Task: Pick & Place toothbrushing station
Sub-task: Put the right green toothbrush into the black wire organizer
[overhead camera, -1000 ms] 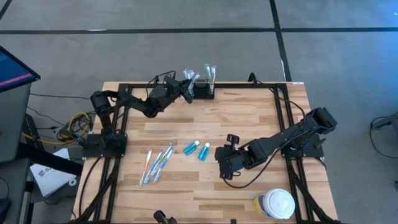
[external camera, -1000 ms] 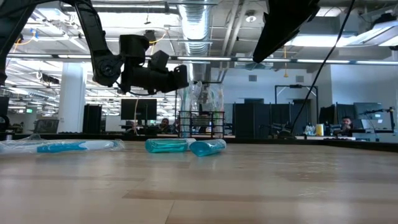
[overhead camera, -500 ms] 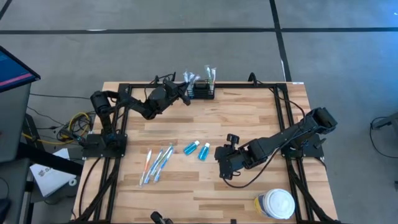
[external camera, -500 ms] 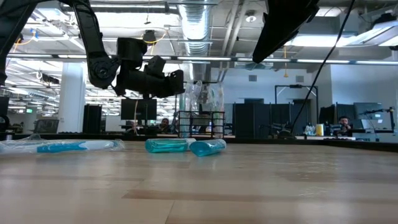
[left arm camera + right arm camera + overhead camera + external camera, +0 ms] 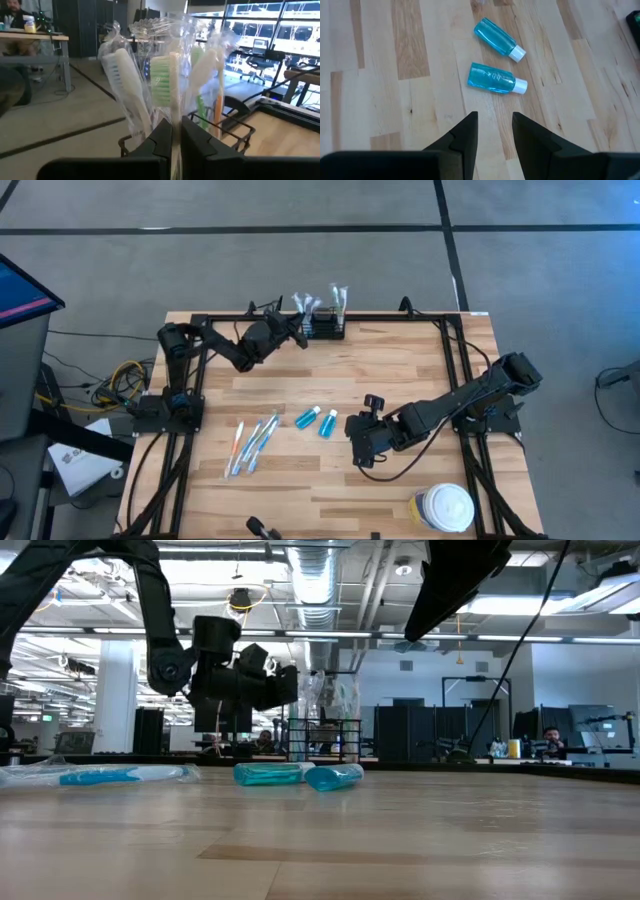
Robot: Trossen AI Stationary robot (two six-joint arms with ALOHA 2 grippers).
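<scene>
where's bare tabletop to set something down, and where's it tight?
Free: the far-right stretch between the black caddy and the table's right frame rail, and the middle band ahead of the left gripper. Crowded: wrapped toothbrushes, two blue bottles and the right gripper; the white-lidded jar fills the near-right corner.

My wooden table (image 5: 400, 370) carries the black holder (image 5: 325, 328) at its far edge, two blue bottles (image 5: 317, 420) mid-board (lying flat), wrapped toothbrushes (image 5: 252, 444) beside them, a white-lidded jar (image 5: 441, 507).
</scene>
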